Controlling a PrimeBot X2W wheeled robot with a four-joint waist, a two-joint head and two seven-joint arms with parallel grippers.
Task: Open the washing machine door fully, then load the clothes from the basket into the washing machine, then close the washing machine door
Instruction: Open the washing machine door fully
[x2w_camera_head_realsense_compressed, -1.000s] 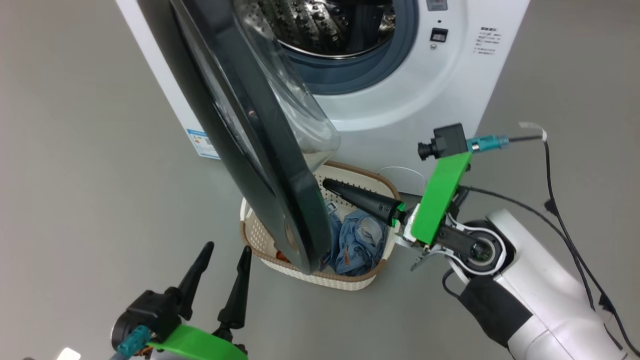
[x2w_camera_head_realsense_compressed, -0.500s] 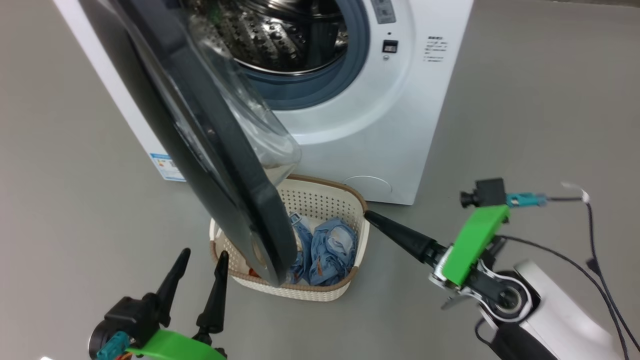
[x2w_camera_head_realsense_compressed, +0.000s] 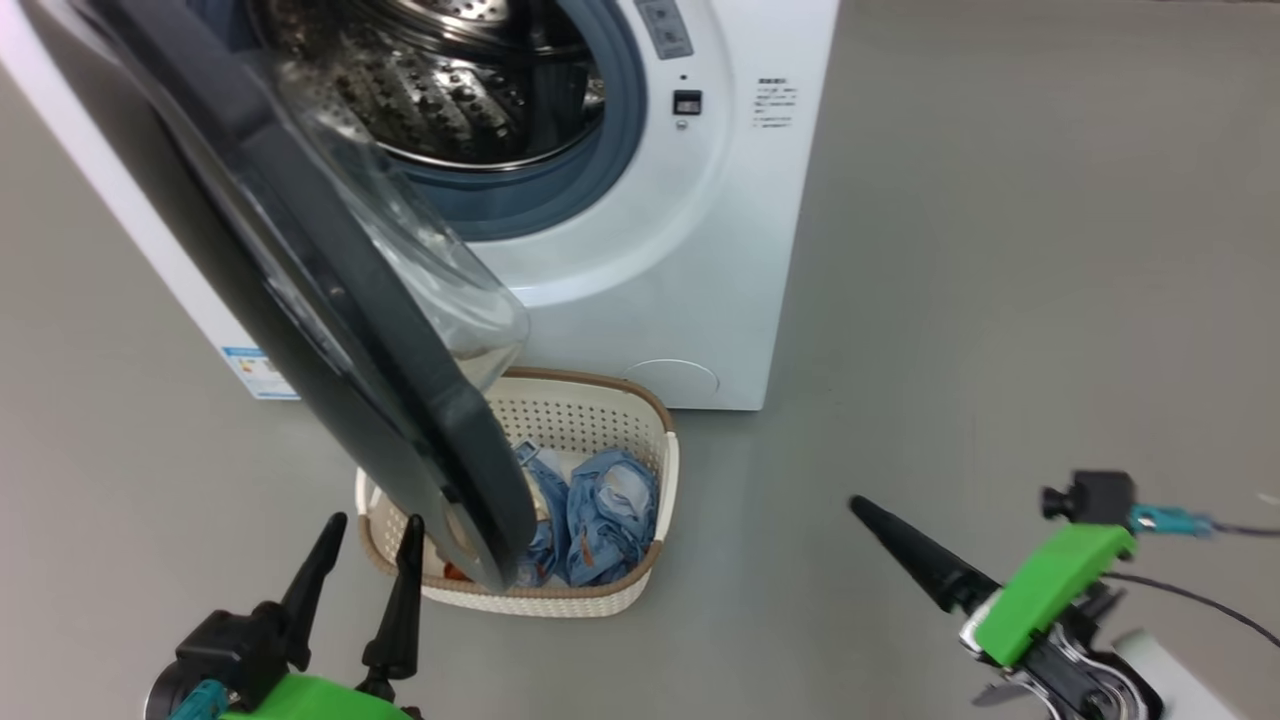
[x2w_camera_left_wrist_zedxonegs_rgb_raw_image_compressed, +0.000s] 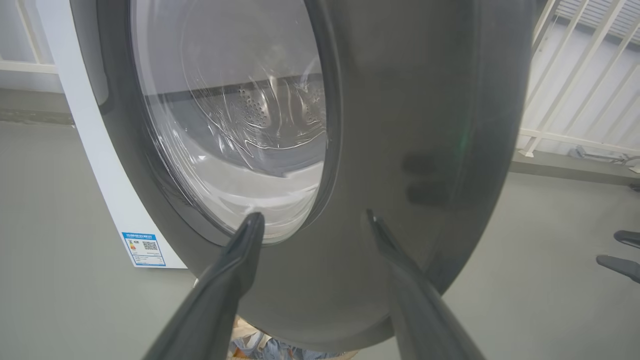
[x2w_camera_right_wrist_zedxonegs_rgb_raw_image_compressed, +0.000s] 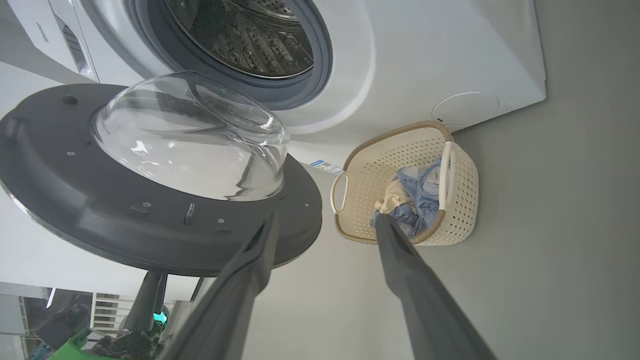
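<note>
the washing machine door (x2w_camera_head_realsense_compressed: 330, 330) stands swung out from the washing machine (x2w_camera_head_realsense_compressed: 650, 290), its glass bowl facing the steel drum (x2w_camera_head_realsense_compressed: 440, 90), its lower edge hanging over the left half of the basket (x2w_camera_head_realsense_compressed: 590, 415) in the head view. the basket sits on the grey floor (x2w_camera_head_realsense_compressed: 1000, 300) just before the machine's front bottom edge, and the clothes (x2w_camera_head_realsense_compressed: 605, 510) lie inside it — blue pieces bunched together, a cream one beside them. the left gripper (x2w_camera_head_realsense_compressed: 375, 520) hovers near the door's outer face, fingers spread and empty. the right gripper (x2w_camera_right_wrist_zedxonegs_rgb_raw_image_compressed: 326, 217) is well to the basket's right — fingers parted, grasping nothing.
</note>
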